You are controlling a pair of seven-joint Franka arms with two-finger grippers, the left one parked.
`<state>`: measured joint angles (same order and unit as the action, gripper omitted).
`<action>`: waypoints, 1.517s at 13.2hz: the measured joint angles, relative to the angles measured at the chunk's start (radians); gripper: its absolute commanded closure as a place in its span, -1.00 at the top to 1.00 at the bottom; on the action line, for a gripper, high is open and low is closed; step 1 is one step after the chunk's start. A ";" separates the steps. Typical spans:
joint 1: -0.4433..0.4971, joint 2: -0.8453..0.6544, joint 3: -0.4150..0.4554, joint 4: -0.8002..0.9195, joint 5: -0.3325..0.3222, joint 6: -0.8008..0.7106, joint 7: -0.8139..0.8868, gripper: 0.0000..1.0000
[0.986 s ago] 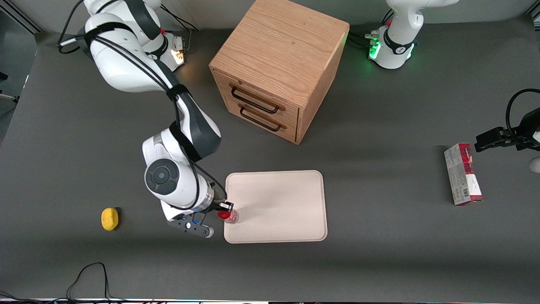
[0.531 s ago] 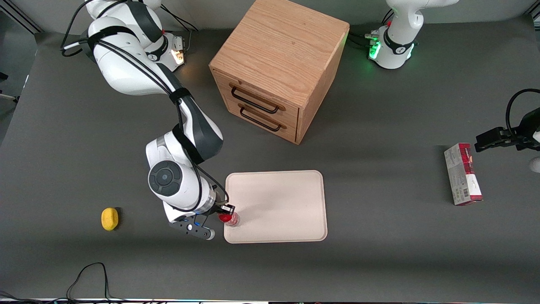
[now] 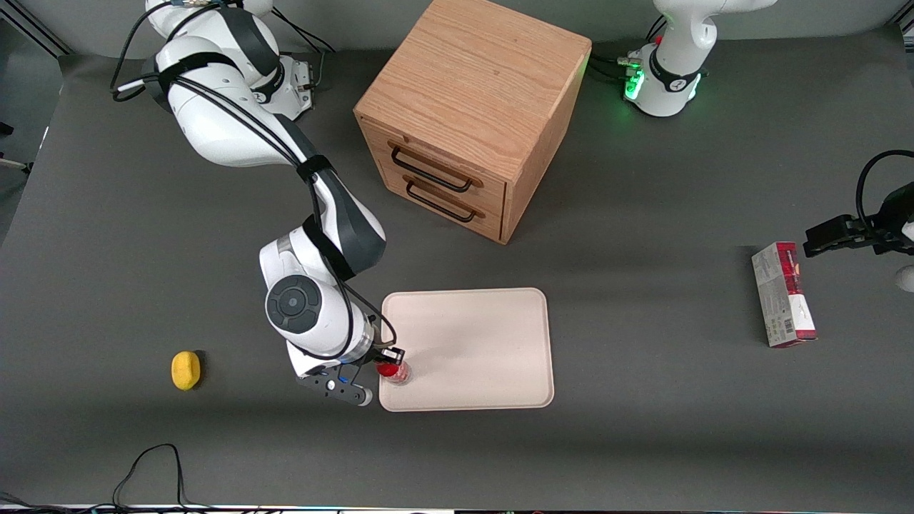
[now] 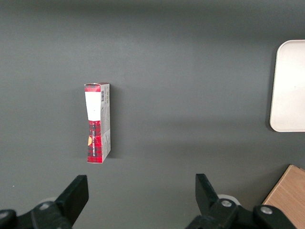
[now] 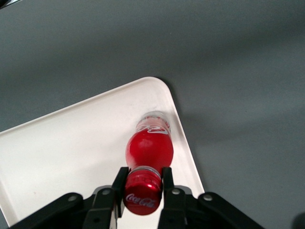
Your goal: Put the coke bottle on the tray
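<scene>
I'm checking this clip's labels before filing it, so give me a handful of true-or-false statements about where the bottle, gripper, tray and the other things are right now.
1. The gripper is shut on the coke bottle at its cap. True.
2. The bottle is over the middle of the tray. False: it is over the tray's corner nearest the working arm and the front camera.
3. A lemon lies on the tray. False: it lies on the table, toward the working arm's end.
4. Both drawers of the wooden cabinet are closed. True.
5. The red-and-grey carton lies toward the parked arm's end of the table. True.
</scene>
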<state>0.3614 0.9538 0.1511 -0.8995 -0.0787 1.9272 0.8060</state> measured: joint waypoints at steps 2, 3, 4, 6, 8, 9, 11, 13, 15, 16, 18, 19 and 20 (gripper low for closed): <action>0.000 0.000 0.000 0.000 -0.024 0.013 0.001 1.00; 0.001 0.000 0.000 0.000 -0.028 0.014 0.001 1.00; 0.002 0.000 0.000 0.000 -0.030 0.014 0.001 1.00; 0.003 0.000 0.000 0.000 -0.033 0.014 0.001 1.00; 0.005 0.000 0.000 0.002 -0.046 0.013 0.001 1.00; 0.005 -0.003 0.000 0.005 -0.052 -0.002 0.001 1.00; 0.003 -0.023 0.000 0.026 -0.055 -0.113 -0.014 1.00; -0.012 -0.074 0.000 0.036 -0.047 -0.252 -0.082 1.00; -0.061 -0.160 0.000 0.008 -0.004 -0.368 -0.196 1.00; -0.097 -0.226 0.000 -0.048 0.016 -0.392 -0.268 1.00; -0.169 -0.395 0.000 -0.243 0.036 -0.394 -0.411 1.00; -0.200 -0.488 0.000 -0.363 0.038 -0.370 -0.468 1.00; -0.226 -0.582 -0.001 -0.487 0.039 -0.329 -0.513 1.00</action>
<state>0.1357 0.3717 0.1501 -1.3866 -0.0399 1.5986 0.2927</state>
